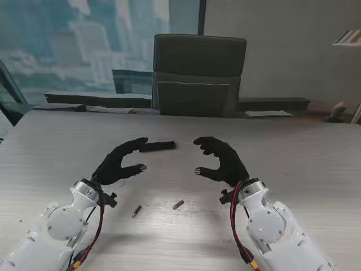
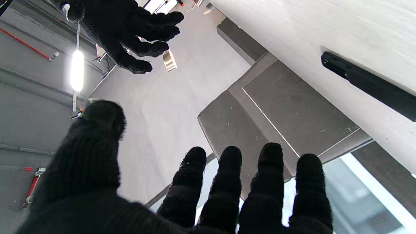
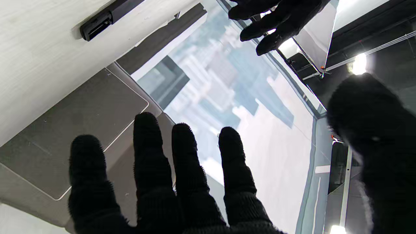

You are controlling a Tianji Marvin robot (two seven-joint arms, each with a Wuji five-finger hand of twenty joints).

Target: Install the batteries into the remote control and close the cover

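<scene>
A slim black remote control (image 1: 158,147) lies on the pale wooden table, just past my left hand's fingertips. The remote (image 2: 370,85) also shows in the left wrist view, and the remote (image 3: 97,24) in the right wrist view shows one end with a recess. Two small batteries lie nearer to me: one battery (image 1: 136,211) and another battery (image 1: 178,204). My left hand (image 1: 119,163) hovers open, fingers spread, holding nothing. My right hand (image 1: 223,160) is open too, facing the left hand across a gap. No separate cover can be made out.
A grey office chair (image 1: 198,74) stands behind the table's far edge (image 1: 186,116). Papers (image 1: 268,113) lie at the far right of the table. A window fills the left of the background, a plain grey wall the right.
</scene>
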